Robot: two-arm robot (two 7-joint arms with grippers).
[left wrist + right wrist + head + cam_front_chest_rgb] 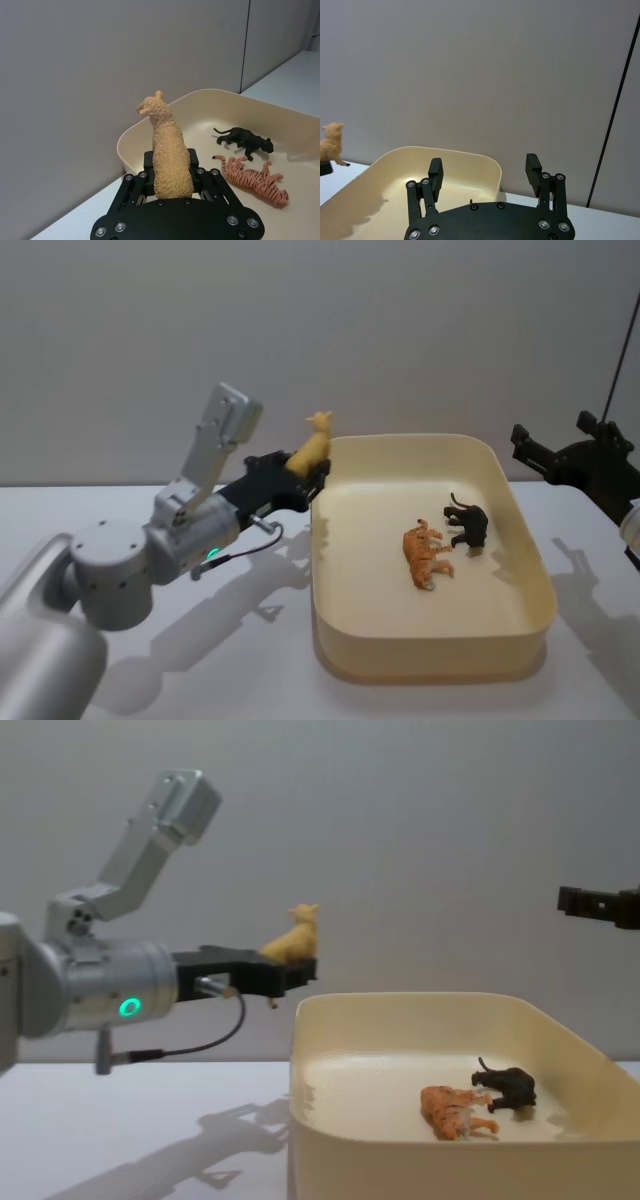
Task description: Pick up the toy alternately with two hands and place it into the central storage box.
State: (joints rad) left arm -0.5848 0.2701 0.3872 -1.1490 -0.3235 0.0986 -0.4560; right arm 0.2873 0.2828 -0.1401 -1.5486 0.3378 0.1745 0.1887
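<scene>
Tiger point(428, 557) and panther point(468, 523) already lie in the storage box point(520, 540); left hand point(300, 478) grips the yellow toy point(311, 445) at its rim, right hand point(485, 177) waits wide

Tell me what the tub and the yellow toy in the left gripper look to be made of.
Tub: probably moulded plastic, cream, smooth with a soft sheen, rounded corners and rolled rim. Yellow toy, held in the left gripper above the tub's left rim: looks like hard plastic or rubber, matte, with a fine bumpy fleece texture; which of the two can't be told.
</scene>
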